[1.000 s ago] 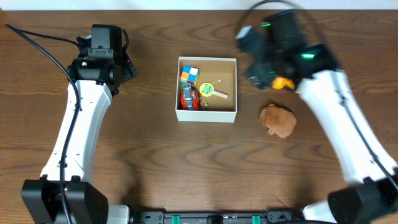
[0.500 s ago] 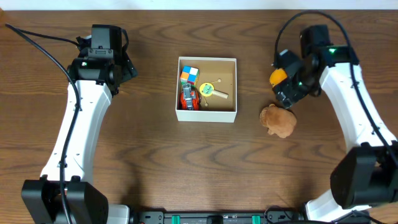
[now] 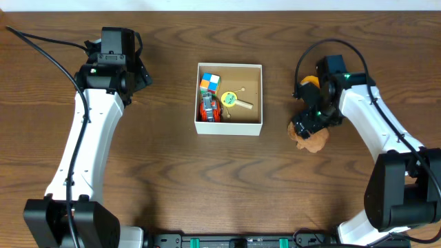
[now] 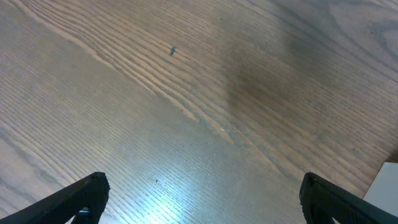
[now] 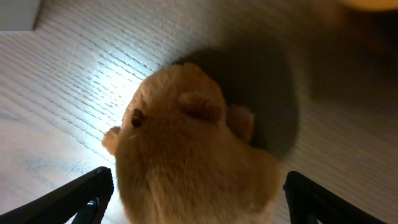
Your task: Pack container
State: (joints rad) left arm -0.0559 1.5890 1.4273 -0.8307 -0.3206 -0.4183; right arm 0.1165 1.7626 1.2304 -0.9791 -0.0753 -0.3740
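The container [image 3: 255, 94], a square white box with a tan inside, stands mid-table and holds a colour cube [image 3: 210, 84], a red toy [image 3: 209, 108] and a yellow-green round toy [image 3: 230, 100]. A brown plush animal [image 3: 315, 140] lies on the table right of it and fills the right wrist view [image 5: 193, 162]. My right gripper [image 3: 306, 126] is open, low over the plush, with a finger on either side of it [image 5: 198, 199]. An orange-yellow toy [image 3: 309, 83] lies just behind the right arm. My left gripper [image 4: 199, 202] is open and empty over bare wood at the far left.
The container's white corner shows at the right edge of the left wrist view [image 4: 385, 186] and at the top left of the right wrist view [image 5: 18, 14]. A black cable loops over the right arm [image 3: 331, 48].
My right arm has swung from beside the container, toward me and down, onto the plush animal, its open fingers now straddling it. The left arm has not moved.
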